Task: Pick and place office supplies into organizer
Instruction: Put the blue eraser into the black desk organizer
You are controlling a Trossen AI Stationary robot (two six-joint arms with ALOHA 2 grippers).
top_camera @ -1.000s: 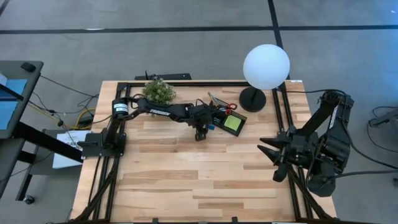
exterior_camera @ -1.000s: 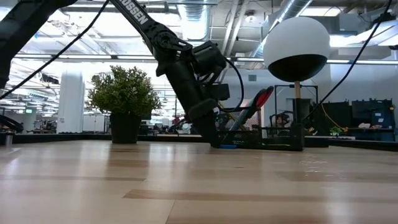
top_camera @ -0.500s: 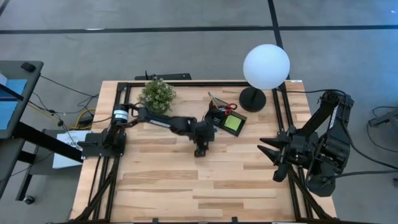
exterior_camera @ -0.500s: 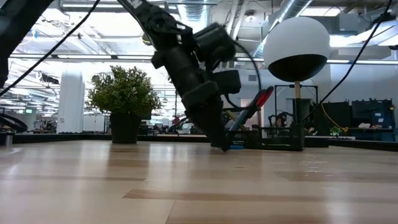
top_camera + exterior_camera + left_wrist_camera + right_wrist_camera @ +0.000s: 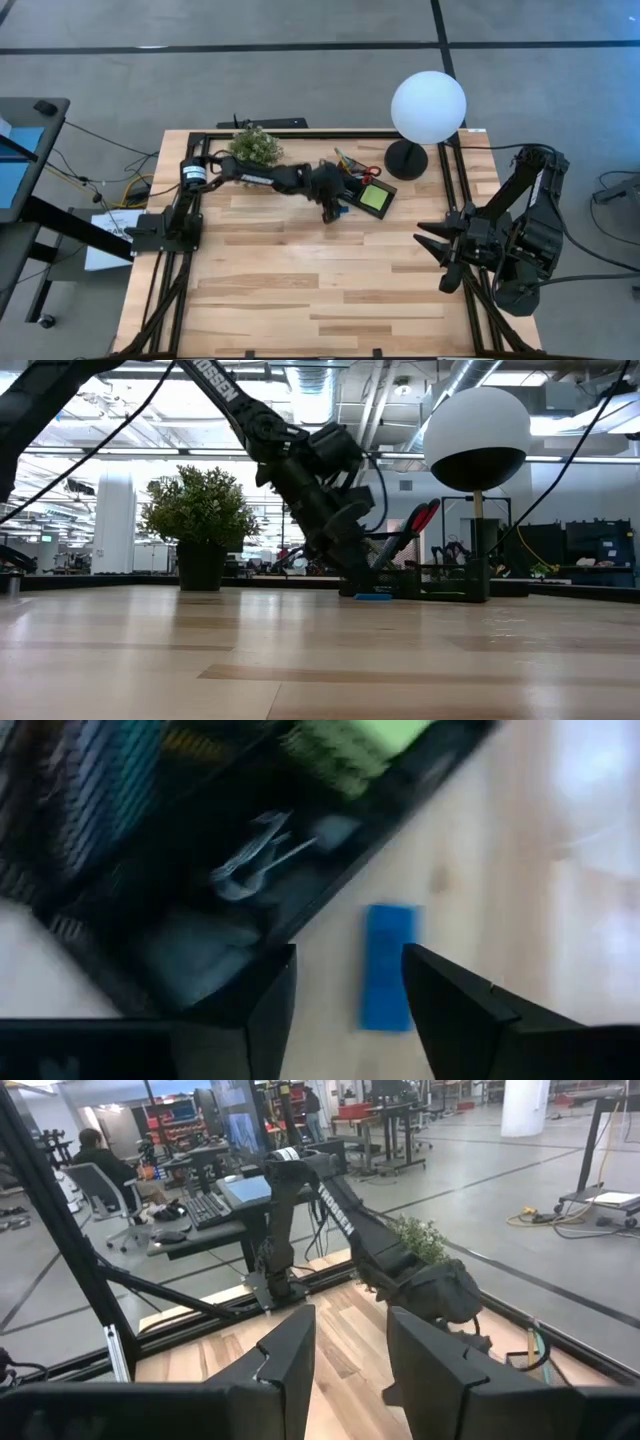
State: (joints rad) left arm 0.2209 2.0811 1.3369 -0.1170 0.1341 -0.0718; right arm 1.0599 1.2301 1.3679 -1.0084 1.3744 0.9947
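The black organizer (image 5: pixel 365 190) stands at the table's far middle. It holds a lime-green sticky-note pad (image 5: pixel 375 197), red-handled scissors (image 5: pixel 370 172), pens and small clips (image 5: pixel 255 865). A blue eraser (image 5: pixel 388 965) lies flat on the wood just outside the organizer's near wall (image 5: pixel 200 950). My left gripper (image 5: pixel 345 1005) slants down over the eraser (image 5: pixel 375 597), open, with one finger on either side of it and short of it. My right gripper (image 5: pixel 435 250) waits open at the right edge, raised.
A green potted plant (image 5: pixel 255 147) stands at the far left of the organizer. The lamp's black base (image 5: pixel 407 160) and white globe (image 5: pixel 428 107) stand at its far right. The near half of the wooden table (image 5: pixel 320 290) is bare.
My left gripper swung out toward the table's near edge, then came back toward the organizer, rolling at the wrist. It now stands a little further right, over the blue eraser. The eraser has stayed on the table.
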